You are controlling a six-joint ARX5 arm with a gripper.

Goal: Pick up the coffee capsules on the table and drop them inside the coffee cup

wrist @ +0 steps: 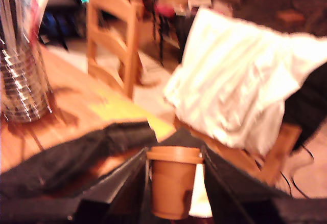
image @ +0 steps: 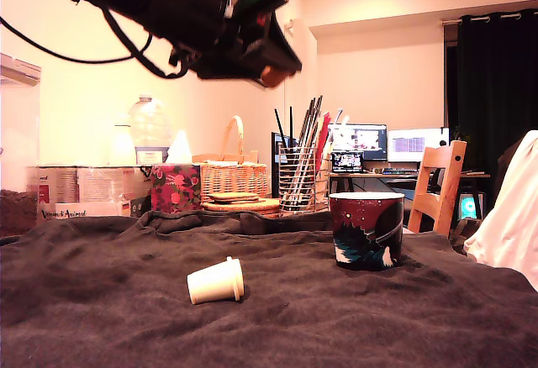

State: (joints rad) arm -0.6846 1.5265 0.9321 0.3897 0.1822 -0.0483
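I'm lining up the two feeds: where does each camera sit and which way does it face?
Exterior view: low at table level, facing the coffee cup, white capsule and the arm overhead.
Wrist view: on the raised gripper, looking past its fingers at a wooden chair.
Shared: the brown capsule, the wire utensil holder, the chair.

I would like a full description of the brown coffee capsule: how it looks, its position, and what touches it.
The terracotta-brown, tapered plastic coffee capsule has a wider flanged rim at one end and a smooth, slightly glossy body. In the wrist view it sits between the two dark fingers of the end effector, one close against each side. In the exterior view only a small brown part shows at the tip of the raised black arm, high above the dark fuzzy cloth table. Nothing else touches it.
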